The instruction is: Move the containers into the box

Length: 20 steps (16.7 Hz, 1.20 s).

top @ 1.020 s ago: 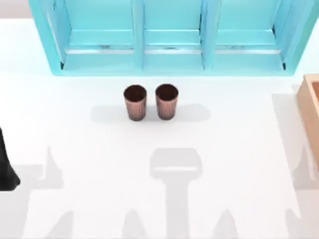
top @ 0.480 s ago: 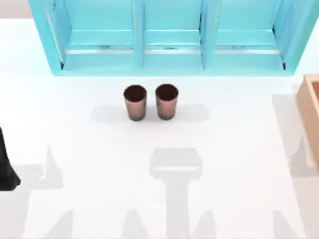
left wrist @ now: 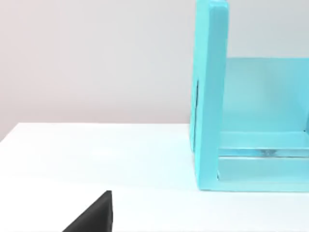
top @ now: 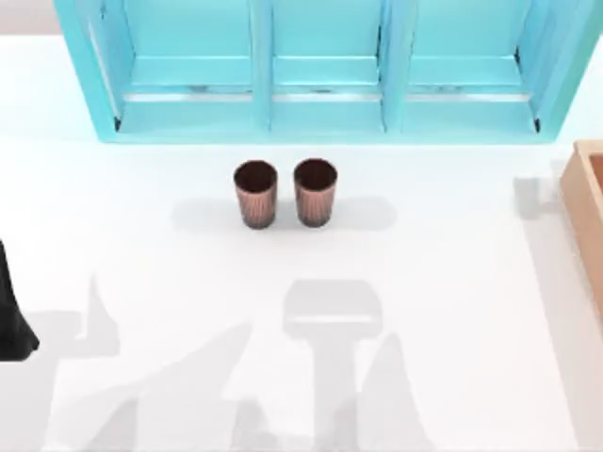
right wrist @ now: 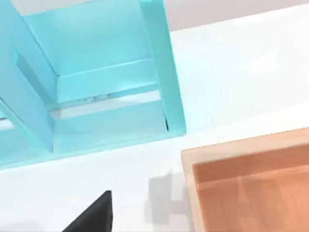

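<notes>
1. As the top view has it, the counter [top: 141, 188] is a flat, matte white slab with soft grey shadows across its near half.
2. Shelf unit [top: 261, 66]: turquoise, boxy, smooth painted panels, upright dividers forming open compartments, standing along the far edge. The left wrist view gives its end panel [left wrist: 210, 96] side-on against a plain pale back wall [left wrist: 96, 58]. The right wrist view gives the other end panel [right wrist: 164, 72] at a tilt.
3. Box [top: 573, 202]: tan, wood-grain look, rectangular with a raised rim, cut off by the counter's right edge in the top view. The right wrist view adds its corner and inner floor [right wrist: 241, 145], near the shelf unit's end but apart from it.
4. Left arm [top: 11, 311]: black shape at the counter's left edge, parked.
5. Left cup [top: 254, 193] and right cup [top: 315, 191]: copper-brown, vertically ribbed, slightly tapered, dark inside. Both are upright on the counter, just beside each other with a thin gap, in front of the shelf unit's middle, well apart from the box.
6. Left claw [left wrist: 94, 216]: black angular wedge low over the counter; open or closed, cannot tell.
7. Right claw [right wrist: 94, 216]: same wedge near the box corner; cannot tell either.
</notes>
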Each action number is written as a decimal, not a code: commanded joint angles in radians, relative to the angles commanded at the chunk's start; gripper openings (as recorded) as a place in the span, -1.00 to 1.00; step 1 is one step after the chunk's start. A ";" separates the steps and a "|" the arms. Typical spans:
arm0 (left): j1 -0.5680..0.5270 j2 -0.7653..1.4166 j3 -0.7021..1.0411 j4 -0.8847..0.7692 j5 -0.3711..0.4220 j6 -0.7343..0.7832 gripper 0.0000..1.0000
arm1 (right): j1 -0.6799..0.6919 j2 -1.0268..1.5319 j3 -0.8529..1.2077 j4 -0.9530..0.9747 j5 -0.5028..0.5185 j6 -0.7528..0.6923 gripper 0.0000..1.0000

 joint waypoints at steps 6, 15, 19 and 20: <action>0.000 0.000 0.000 0.000 0.000 0.000 1.00 | 0.123 0.641 0.696 -0.414 0.038 0.136 1.00; 0.000 0.000 0.000 0.000 0.000 0.000 1.00 | 0.389 1.364 1.421 -0.830 0.065 0.314 1.00; 0.000 0.000 0.000 0.000 0.000 0.000 1.00 | 0.503 1.549 1.632 -0.909 0.069 0.370 1.00; 0.000 0.000 0.000 0.000 0.000 0.000 1.00 | 0.525 1.580 1.668 -0.922 0.069 0.380 1.00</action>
